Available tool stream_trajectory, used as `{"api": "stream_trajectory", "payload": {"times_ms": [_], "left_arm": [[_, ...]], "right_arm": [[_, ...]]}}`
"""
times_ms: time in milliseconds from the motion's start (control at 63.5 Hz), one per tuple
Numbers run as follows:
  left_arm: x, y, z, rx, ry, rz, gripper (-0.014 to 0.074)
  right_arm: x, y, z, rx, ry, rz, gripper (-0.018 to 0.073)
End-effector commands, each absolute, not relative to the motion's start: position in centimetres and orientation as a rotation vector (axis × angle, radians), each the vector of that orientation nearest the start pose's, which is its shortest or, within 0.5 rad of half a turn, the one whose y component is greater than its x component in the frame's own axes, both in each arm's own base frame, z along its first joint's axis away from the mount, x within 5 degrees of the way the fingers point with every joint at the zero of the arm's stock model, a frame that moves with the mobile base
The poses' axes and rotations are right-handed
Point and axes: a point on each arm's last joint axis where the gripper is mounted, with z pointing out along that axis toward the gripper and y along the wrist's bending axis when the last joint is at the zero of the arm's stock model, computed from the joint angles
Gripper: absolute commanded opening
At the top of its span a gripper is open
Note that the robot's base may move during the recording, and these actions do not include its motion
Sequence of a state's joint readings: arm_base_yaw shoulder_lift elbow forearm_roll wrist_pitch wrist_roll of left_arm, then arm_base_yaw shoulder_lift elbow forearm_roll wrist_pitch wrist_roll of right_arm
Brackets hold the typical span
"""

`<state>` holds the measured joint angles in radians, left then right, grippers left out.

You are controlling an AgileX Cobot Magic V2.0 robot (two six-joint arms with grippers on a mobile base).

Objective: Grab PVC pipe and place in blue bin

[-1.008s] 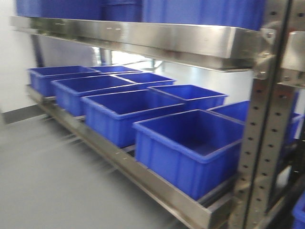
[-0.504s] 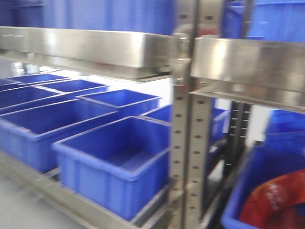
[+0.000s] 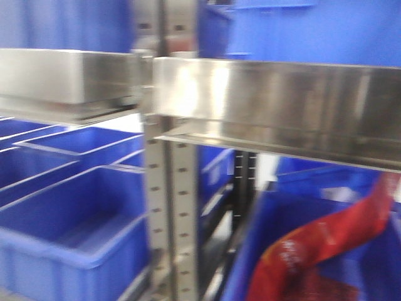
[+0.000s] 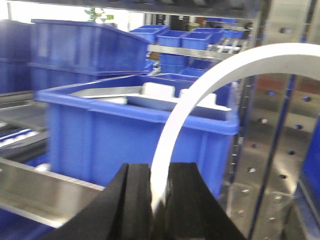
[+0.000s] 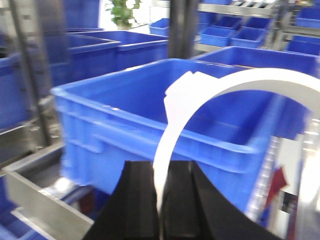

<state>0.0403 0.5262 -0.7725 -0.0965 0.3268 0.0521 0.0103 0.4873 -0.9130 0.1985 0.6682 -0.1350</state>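
Note:
No PVC pipe shows clearly in any view. In the left wrist view my left gripper (image 4: pixel 160 200) is shut on a white curved strip (image 4: pixel 200 85) that arcs up and to the right. Beyond it stands a blue bin (image 4: pixel 100 130) holding white and grey pieces (image 4: pixel 160 92) that are too blurred to name. My right gripper (image 5: pixel 161 200) is likewise shut on a white curved strip (image 5: pixel 200 97), in front of an open blue bin (image 5: pixel 125 125). Neither gripper appears in the front view.
The front view is blurred. It shows a steel rack upright (image 3: pixel 169 207) and a steel shelf edge (image 3: pixel 282 100). Open blue bins (image 3: pixel 69 251) sit at lower left, and a blue bin (image 3: pixel 263 219) with a red bag (image 3: pixel 326 244) sits at lower right. More bins fill the shelves above and behind.
The front view has swept right along the rack. The steel upright went from the right edge to left of centre, and the bin with the red bag now fills the lower right.

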Motion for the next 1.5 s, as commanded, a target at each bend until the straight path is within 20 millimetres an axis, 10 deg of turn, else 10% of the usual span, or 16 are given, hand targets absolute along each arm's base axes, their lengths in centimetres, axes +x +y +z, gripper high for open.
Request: {"api": "stream_trajectory", "payload": {"times_ms": [0, 1480], "left_arm": [[9.44, 0.06, 40.51, -0.038, 1.528, -0.031, -0.0111], [9.44, 0.06, 40.51, -0.038, 1.528, -0.031, -0.0111]], "right_arm": [[6.39, 1.13, 42.22, -0.080, 1.682, 0.121, -0.0169], [6.39, 1.13, 42.22, -0.080, 1.682, 0.121, -0.0169]]}}
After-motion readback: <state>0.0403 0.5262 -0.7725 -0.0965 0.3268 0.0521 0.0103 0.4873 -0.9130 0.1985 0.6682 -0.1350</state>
